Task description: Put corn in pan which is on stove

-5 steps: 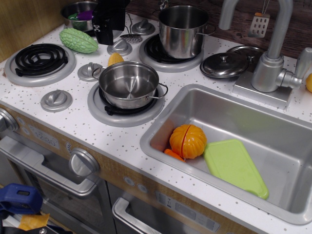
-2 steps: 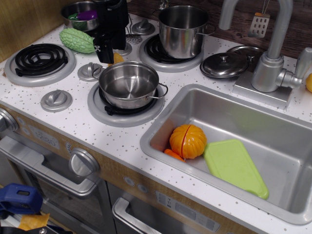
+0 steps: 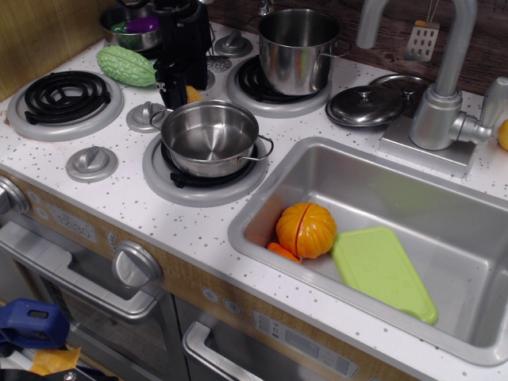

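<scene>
The corn [image 3: 193,94] is a small yellow piece on the stove [image 3: 119,182] just behind the pan, mostly hidden by my gripper. The pan [image 3: 209,136] is a wide shallow steel pot, empty, on the front burner. My black gripper [image 3: 176,89] has come down at the corn, its fingers reaching the stove top beside the corn. The jaws are mostly open, not closed on the corn.
A bumpy green gourd [image 3: 126,66] lies left of the gripper. A small steel bowl [image 3: 131,22] sits at the back left, a taller steel pot [image 3: 298,50] on the back burner. The sink [image 3: 444,317] holds an orange pumpkin [image 3: 305,229] and a green board [image 3: 382,272]. A lid [image 3: 365,105] lies near the faucet [image 3: 444,95].
My gripper has moved almost straight down beside the corn, which was fully visible before and is now mostly covered.
</scene>
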